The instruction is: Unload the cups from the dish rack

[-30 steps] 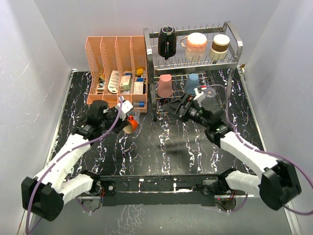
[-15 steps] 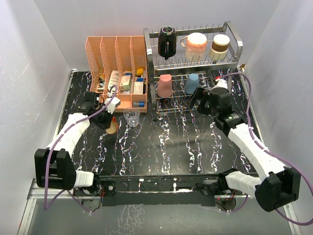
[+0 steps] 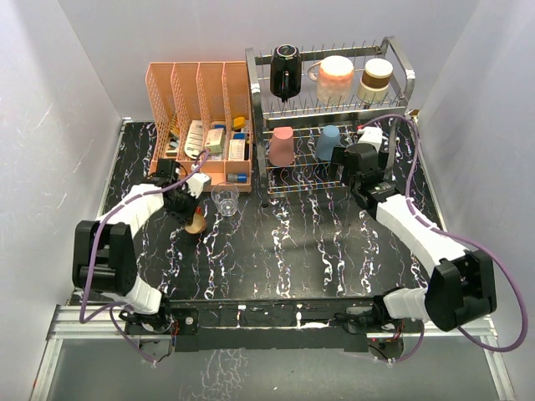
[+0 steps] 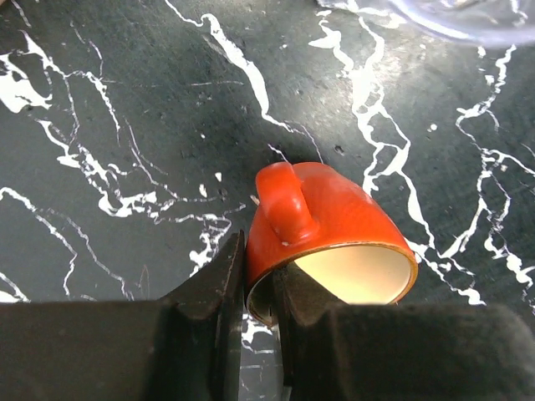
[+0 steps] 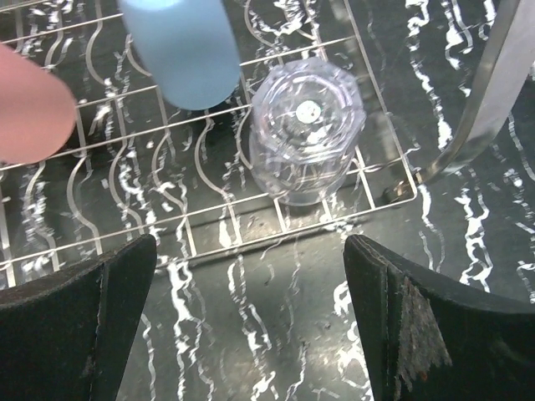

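My left gripper [image 4: 261, 284] is shut on the rim of the small orange-red cup [image 4: 326, 225]. It holds the cup tilted, low over the table, left of a clear glass [image 3: 223, 200] that stands on the table. My right gripper [image 5: 251, 334] is open and empty at the front edge of the dish rack's [image 3: 334, 109] lower tier. It faces a clear glass [image 5: 308, 138] standing upside down there. A blue tumbler [image 5: 180, 50] and a pink tumbler [image 5: 29, 104] stand beside that glass. The black mug [image 3: 285, 71], peach mug [image 3: 336, 77] and cream-and-brown cup [image 3: 376, 79] are on the upper tier.
A peach-orange organizer [image 3: 201, 117] full of small boxes and bottles stands left of the rack, just behind my left gripper [image 3: 185, 200]. The rack's right front leg [image 5: 493, 92] is close to my right finger. White walls enclose the black marbled table [image 3: 301, 251].
My left arm has swung left and lowered the orange-red cup toward the table. My right arm has moved back and right along the rack's lower tier.
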`<state>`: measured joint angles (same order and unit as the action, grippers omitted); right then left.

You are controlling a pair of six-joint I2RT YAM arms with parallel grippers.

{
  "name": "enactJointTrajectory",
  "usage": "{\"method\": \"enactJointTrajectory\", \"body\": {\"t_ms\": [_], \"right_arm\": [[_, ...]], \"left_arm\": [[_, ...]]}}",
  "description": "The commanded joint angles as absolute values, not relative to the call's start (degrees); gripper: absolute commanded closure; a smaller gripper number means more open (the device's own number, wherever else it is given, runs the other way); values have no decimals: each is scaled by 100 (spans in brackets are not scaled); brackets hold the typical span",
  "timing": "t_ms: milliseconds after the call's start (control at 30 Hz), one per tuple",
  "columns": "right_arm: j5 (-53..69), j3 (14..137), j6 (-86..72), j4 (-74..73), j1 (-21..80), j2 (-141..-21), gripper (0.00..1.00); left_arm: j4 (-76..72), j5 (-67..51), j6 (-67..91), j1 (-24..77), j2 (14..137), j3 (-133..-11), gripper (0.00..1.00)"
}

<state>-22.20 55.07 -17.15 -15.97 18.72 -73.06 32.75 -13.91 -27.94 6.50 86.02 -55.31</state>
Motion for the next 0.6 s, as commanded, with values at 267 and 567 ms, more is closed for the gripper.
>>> {"method": "enactJointTrajectory", "body": {"t_ms": [267,567], "right_arm": [[-3288,5976,-828,-182,1733,-8388,2],[-3480,6071,-642,335,1580,-8949,2]], "left_arm": [[2664,-1202,-2880,660,9429,-6197,100],[2729,-1382,-2865,659,9283,-6457,75]]}}
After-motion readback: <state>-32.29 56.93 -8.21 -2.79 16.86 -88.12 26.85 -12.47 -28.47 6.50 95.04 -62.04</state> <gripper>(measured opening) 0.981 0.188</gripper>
